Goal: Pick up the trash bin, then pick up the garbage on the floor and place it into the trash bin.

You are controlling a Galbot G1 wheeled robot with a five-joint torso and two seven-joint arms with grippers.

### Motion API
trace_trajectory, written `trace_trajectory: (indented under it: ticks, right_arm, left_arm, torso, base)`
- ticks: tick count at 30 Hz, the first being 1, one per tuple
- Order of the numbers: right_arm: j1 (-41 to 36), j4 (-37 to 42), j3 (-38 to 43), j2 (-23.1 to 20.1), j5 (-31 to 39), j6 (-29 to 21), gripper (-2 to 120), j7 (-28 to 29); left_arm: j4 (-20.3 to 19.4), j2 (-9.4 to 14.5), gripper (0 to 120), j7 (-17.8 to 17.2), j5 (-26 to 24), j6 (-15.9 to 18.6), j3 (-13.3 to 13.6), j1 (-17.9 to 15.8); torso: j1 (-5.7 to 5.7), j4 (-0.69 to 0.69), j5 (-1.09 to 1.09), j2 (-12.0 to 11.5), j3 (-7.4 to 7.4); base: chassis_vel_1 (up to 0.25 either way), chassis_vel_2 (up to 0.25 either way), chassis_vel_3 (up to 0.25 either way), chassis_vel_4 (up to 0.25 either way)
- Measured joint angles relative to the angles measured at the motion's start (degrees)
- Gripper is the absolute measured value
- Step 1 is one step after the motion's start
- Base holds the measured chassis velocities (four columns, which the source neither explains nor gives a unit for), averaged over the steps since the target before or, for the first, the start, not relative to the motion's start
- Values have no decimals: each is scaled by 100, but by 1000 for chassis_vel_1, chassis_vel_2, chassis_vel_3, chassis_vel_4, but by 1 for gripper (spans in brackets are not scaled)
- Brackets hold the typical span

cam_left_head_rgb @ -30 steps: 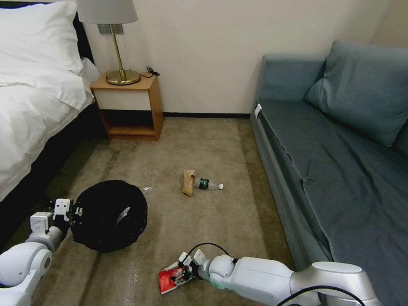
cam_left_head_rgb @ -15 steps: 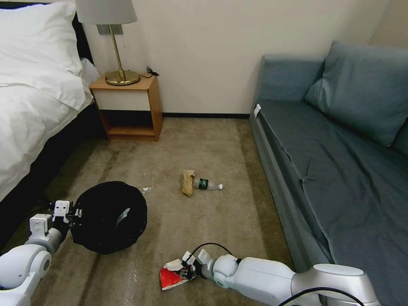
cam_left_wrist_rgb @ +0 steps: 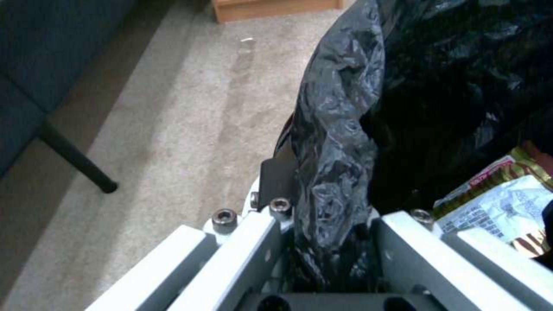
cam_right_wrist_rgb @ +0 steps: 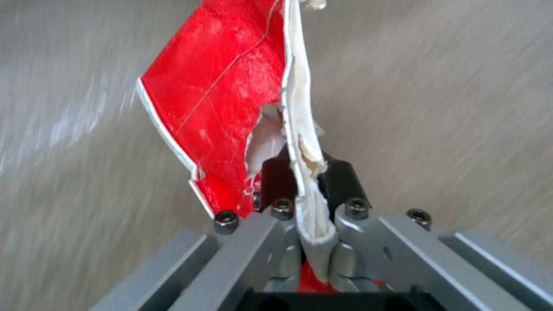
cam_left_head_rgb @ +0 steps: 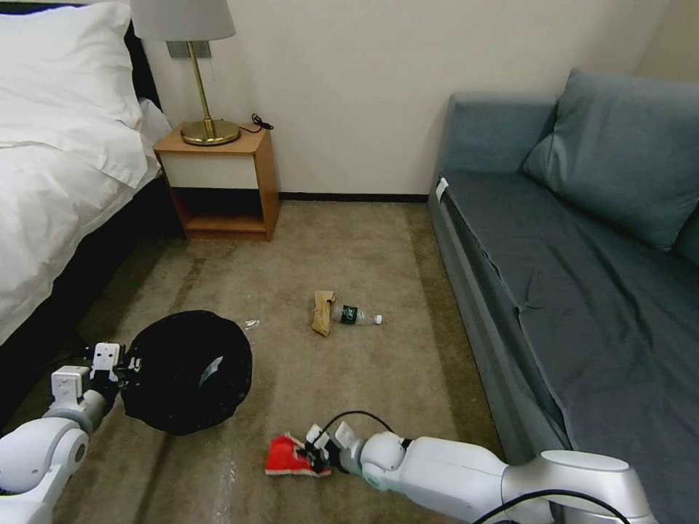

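Low at the front of the carpet, the right gripper [cam_left_head_rgb: 318, 457] is clenched on the torn edge of the red bag [cam_left_head_rgb: 290, 458]. A second ago the bag lay flat and crumpled under the fingers; now it has swung toward the bin [cam_left_head_rgb: 186, 370], and seems, though the head view is poor here, to hang just clear of the floor. So the pick looks made and the carry begun. Its long axis runs straight out from the gripper, free end pointing at the bin. The left gripper [cam_left_head_rgb: 116, 362] grips the bin's lined rim. The bottle [cam_left_head_rgb: 356, 316] and tan wrapper [cam_left_head_rgb: 321, 311] lie farther off.
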Motion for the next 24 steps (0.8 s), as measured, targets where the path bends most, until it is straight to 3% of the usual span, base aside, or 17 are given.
trace_trajectory:
  ticks: [7, 24]
  right_arm:
    - [233, 279, 222, -114, 12, -13, 1, 41]
    - [614, 2129, 1489, -1372, 189, -154, 1, 299]
  left_arm:
    - [104, -79, 1, 3, 69, -51, 39, -67]
    - [314, -39, 1, -10, 82, -49, 272, -384]
  torso:
    - [0, 1, -2, 0, 0]
    - [0, -2, -1, 0, 0]
  base:
    - [0, 0, 0, 0]
    - [0, 0, 0, 0]
